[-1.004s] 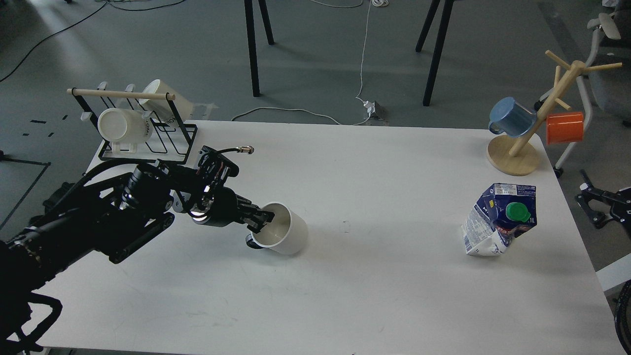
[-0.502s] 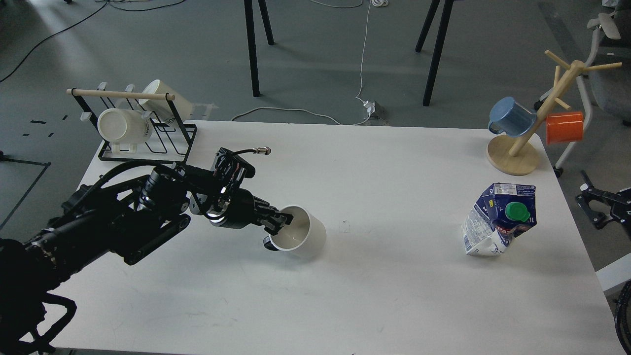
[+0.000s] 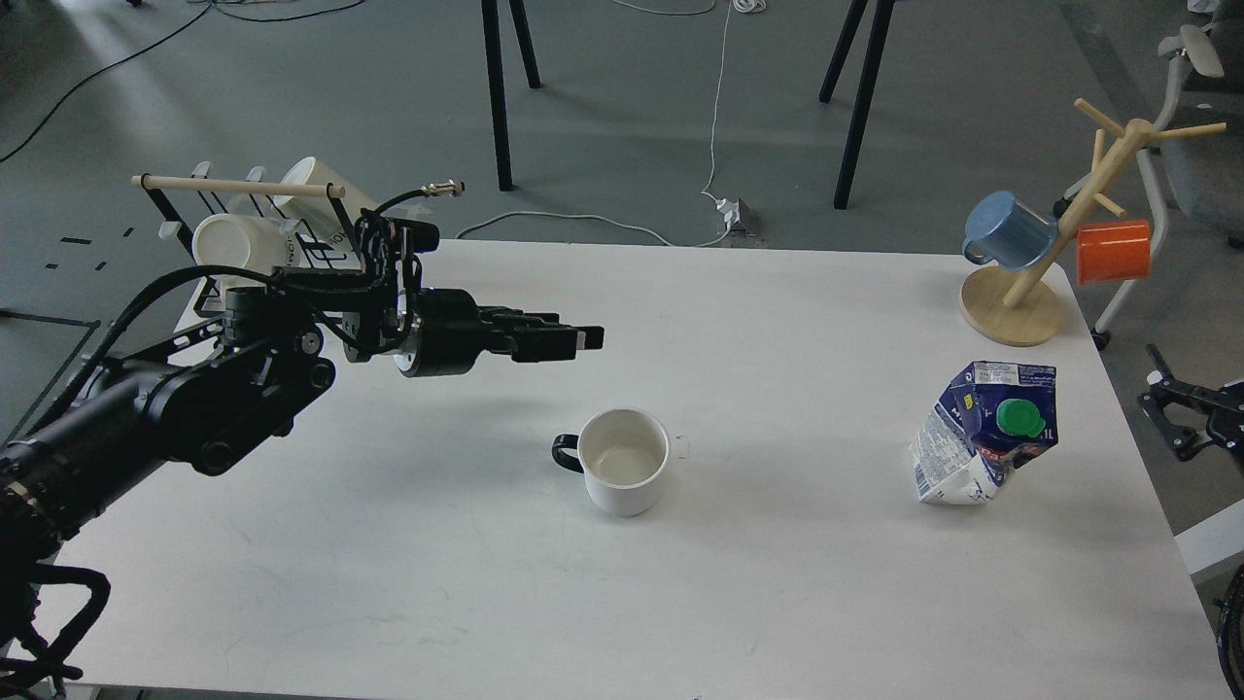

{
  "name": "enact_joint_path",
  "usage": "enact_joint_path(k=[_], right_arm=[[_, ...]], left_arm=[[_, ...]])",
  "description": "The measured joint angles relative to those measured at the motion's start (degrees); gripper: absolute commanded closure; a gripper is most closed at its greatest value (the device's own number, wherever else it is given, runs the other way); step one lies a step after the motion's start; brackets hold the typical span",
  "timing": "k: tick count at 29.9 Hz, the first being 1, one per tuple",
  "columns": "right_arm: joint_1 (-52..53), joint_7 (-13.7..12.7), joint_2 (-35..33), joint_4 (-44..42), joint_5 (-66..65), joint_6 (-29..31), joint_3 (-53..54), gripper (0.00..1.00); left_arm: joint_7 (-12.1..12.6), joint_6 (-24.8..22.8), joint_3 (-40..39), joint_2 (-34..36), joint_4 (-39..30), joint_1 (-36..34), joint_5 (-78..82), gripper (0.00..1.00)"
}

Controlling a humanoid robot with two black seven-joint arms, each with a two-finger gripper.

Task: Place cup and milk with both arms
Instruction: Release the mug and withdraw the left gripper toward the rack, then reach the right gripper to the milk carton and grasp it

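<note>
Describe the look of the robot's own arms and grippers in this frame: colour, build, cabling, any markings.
The left arm is matte black with thick round joints and loose black cables, one ending in a brass connector. Its left gripper has two slim black fingers. The right gripper shows only black parts at the edge. No markings are legible.

Left hand (image 3: 581,338) level, pointing right, fingers apart, empty; right hand (image 3: 1171,413) at edge.

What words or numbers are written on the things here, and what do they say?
"1L", faintly, at the top right of the milk carton; its other print is too small to read.
Dark letters on the cream mugs in the black rack: too blurred to read.
White cup: no writing shows.
</note>
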Motion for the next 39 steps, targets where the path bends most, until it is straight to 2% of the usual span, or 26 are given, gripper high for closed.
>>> enact_joint_path(k=[4, 8, 14, 19, 30, 39], right_arm=[[-6.2, 0.1, -2.3, -0.2, 1.6, 0.0, 0.4, 0.03], [-11.4, 0.1, -2.3, 0.5, 3.2, 0.0, -0.2, 0.01], [-14.2, -0.4, 3.9, 5.1, 2.4, 0.0, -1.2, 0.01], [-14.1, -0.4, 8.3, 7.0, 1.6, 0.0, -5.1, 0.01], [-11.9, -0.3, 14.9, 6.4, 1.6, 0.0, -8.4, 0.01], [-7.7, -0.2, 17.0, 6.3, 1.8, 0.0, -8.5, 0.01]], left_arm=[[0.0, 0.0, -5.8, 5.1, 2.4, 2.3, -22.1, 0.11], [0.0, 0.0, -6.8, 8.9, 10.7, 4.6, -46.4, 0.10], [0.0, 0.1, -7.1, 11.4, 14.7, 8.7, -78.2, 0.08], [0.0, 0.0, -7.2, 11.8, 14.8, 10.7, -82.9, 0.07], [0.0, 0.0, -6.3, 11.7, 15.0, 11.1, -80.4, 0.06], [0.0, 0.0, -6.3, 11.6, 15.0, 13.3, -78.6, 0.04]])
